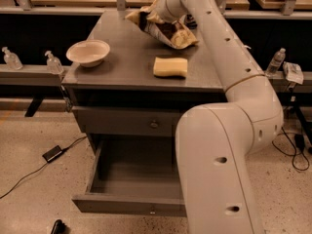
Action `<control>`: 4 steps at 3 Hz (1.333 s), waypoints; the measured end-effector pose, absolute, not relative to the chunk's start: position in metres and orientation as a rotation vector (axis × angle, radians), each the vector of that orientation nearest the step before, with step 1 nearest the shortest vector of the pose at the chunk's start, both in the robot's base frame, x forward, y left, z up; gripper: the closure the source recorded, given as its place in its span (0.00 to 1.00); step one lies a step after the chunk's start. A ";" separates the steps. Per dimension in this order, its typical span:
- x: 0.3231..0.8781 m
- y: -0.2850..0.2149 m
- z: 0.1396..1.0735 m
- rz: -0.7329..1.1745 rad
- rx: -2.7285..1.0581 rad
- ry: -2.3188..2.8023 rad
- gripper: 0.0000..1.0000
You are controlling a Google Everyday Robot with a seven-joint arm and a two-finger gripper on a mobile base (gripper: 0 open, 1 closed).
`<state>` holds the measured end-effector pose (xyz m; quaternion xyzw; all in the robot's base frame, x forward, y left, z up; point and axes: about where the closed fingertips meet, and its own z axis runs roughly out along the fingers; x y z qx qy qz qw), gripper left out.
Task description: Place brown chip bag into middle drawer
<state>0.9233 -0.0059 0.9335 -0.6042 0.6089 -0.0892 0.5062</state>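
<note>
The brown chip bag [168, 30] is at the back of the cabinet top [122, 67], tilted, with its left end raised. My gripper [161, 9] is at the bag's upper end, mostly hidden behind my wrist, and appears shut on the bag. The middle drawer [131, 204] stands pulled open low at the front of the cabinet, and its grey tray holds nothing. My large white arm [219, 155] covers the drawer's right part.
A yellow sponge [170, 66] lies in front of the bag. A white bowl [88, 51] sits at the left of the top. A shut drawer front with a round knob [154, 124] is above the open drawer. Bottles [52, 61] stand on the side rails. A cable adapter [52, 153] lies on the floor.
</note>
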 end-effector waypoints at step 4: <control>0.874 0.005 1.065 -0.219 -1.405 1.104 1.00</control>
